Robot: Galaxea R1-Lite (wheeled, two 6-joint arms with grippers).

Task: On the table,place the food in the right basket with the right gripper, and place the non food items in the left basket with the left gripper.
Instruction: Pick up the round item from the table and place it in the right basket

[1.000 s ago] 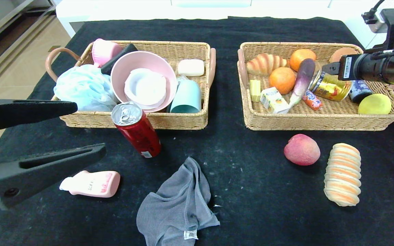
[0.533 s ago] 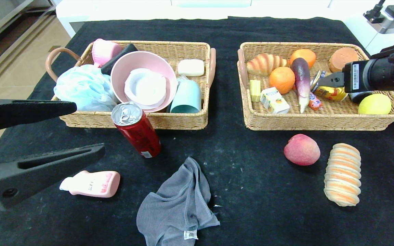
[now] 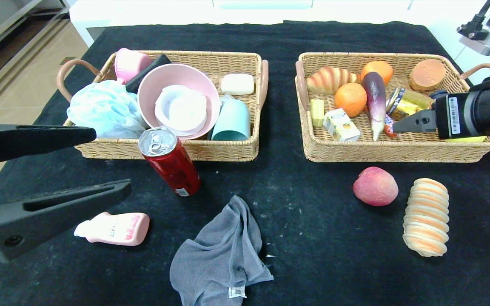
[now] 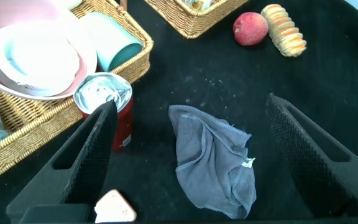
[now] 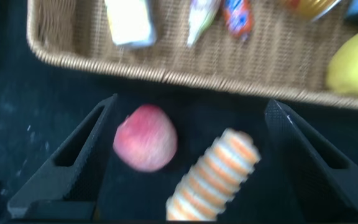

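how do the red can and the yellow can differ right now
The red can stands upright on the black table, in front of the left basket; the yellow can lies on its side inside the right basket. The red one is taller and slimmer. Both have silver tops.

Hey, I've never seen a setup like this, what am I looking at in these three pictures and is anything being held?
It is a two-armed robot sorting items. One picture looks down from its head; the other two come from wrist cameras. The right gripper hangs open over the right basket, holding nothing. The left gripper waits open at the table's left edge, also holding nothing. On the black cloth lie a red can, pink bottle, grey cloth, peach and bread roll.
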